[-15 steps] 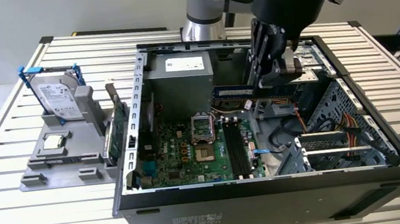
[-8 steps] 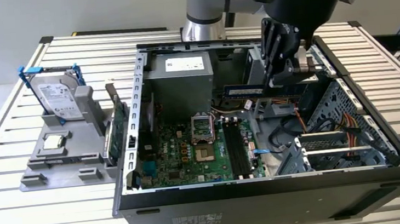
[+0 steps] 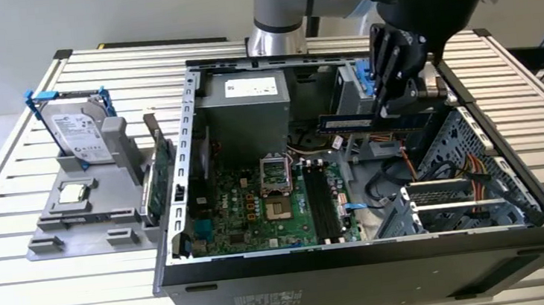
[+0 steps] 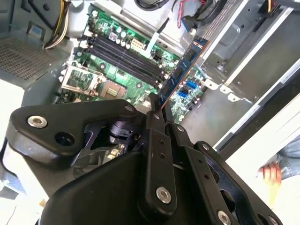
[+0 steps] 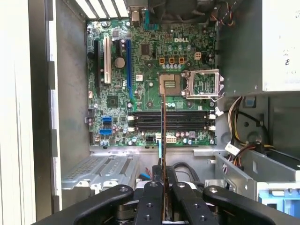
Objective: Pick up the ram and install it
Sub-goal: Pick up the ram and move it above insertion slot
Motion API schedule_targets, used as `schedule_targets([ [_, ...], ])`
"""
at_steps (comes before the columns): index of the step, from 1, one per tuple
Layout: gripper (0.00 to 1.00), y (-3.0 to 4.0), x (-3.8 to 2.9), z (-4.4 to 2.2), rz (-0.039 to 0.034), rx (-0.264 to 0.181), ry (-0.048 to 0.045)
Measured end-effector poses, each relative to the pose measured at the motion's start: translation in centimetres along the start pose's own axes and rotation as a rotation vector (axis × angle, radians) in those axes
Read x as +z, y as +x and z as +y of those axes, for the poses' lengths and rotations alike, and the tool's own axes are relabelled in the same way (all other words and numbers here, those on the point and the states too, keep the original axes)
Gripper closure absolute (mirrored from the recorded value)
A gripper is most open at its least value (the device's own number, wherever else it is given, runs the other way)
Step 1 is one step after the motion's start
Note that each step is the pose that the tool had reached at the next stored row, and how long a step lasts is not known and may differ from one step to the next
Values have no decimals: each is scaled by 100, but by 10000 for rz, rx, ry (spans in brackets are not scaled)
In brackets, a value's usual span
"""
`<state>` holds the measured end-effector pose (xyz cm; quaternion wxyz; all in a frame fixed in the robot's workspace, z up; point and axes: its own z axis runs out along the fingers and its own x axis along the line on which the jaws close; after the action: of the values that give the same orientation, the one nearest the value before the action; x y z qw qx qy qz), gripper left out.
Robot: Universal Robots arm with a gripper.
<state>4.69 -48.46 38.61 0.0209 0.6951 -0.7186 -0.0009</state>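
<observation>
One ram (image 3: 349, 122) is clamped near its middle between the gripper's (image 3: 395, 107) closed fingers. It hangs on edge inside the open computer case (image 3: 363, 263), above the green motherboard (image 3: 272, 205) and apart from it. In the first wrist view the ram is seen edge-on, crossing the dark memory slots (image 5: 183, 121). Towards the exterior view's left, outside the case, a hard drive (image 3: 81, 133) stands in a grey fixture (image 3: 80, 231) on the slatted table (image 3: 26, 296).

Open-sided computer case (image 3: 364, 282): clear passage from the pincer (image 5: 163, 176) clamping the ram (image 5: 163, 131) down over the motherboard (image 5: 150, 93) to the memory slots (image 5: 171, 120), hemmed by the power supply (image 3: 244, 118), the raised frame of the CPU socket (image 5: 201, 84), loose cables (image 5: 241, 143) and the drive cage (image 3: 465, 141).
</observation>
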Motion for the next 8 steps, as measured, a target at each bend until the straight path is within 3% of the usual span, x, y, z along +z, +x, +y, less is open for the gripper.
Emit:
schedule_targets([
  [4,100,-2,-2,-64,0,0,-1],
  [8,100,-2,-3,-85,0,2,-1],
])
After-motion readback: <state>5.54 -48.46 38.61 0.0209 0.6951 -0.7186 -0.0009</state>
